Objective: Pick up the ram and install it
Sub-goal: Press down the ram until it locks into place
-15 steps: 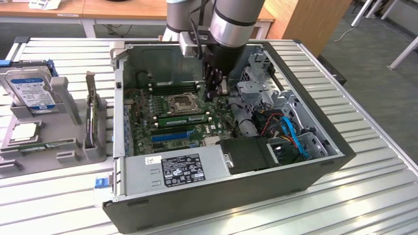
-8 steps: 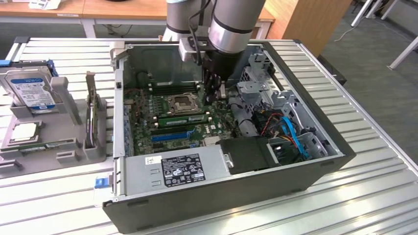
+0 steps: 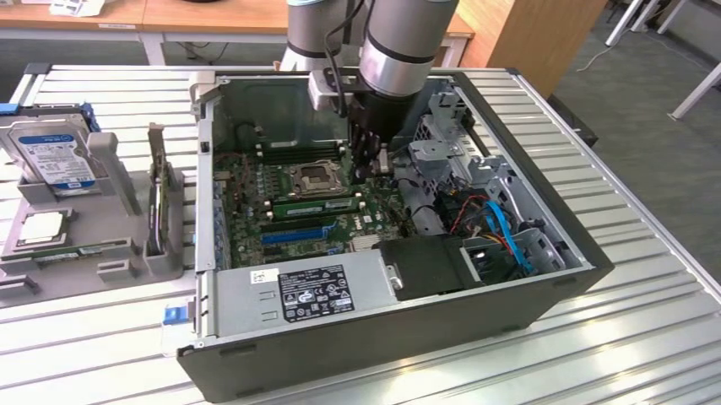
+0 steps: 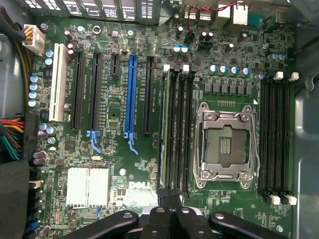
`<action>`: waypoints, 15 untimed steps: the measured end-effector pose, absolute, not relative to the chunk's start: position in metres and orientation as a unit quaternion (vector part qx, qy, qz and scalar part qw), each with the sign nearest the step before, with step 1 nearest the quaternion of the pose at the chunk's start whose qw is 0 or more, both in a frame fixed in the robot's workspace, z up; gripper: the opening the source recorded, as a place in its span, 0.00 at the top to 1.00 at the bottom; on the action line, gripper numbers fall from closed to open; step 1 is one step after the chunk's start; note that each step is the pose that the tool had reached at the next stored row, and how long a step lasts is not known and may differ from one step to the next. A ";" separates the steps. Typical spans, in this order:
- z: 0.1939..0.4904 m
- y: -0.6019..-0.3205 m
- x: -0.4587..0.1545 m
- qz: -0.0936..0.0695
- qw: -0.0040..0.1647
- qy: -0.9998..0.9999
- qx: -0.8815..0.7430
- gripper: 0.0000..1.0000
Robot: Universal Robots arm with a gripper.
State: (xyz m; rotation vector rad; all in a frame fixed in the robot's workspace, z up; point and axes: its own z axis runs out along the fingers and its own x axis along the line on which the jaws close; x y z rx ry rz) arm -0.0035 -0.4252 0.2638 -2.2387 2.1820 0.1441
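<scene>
The ram (image 3: 319,203), a long green stick, lies seated in a black slot beside the empty CPU socket (image 3: 312,177) on the motherboard inside the open computer case. In the wrist view the ram (image 4: 163,129) shows edge-on in the outermost slot of the bank next to the socket (image 4: 225,144). My gripper (image 3: 380,167) reaches down into the case at one end of that slot bank. Its black fingers (image 4: 169,199) are shut together with nothing between them, just over the slots' end clips. I cannot tell whether they touch the ram.
The case walls (image 3: 205,181), drive cage (image 3: 445,156) and cables (image 3: 501,228) crowd the arm. A power supply (image 3: 304,291) fills the near end. On the exterior view's left, a grey fixture (image 3: 101,253) holds a hard drive (image 3: 51,156), a CPU (image 3: 43,226) and a thin board on edge (image 3: 159,194).
</scene>
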 end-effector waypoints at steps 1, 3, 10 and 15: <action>0.264 -0.425 -0.003 0.046 0.006 0.697 -0.715 0.90; 0.264 -0.425 -0.001 0.046 0.006 0.697 -0.715 0.90; 0.264 -0.425 0.002 0.046 0.006 0.697 -0.715 0.90; 0.257 -0.425 0.002 0.046 0.006 0.697 -0.715 0.90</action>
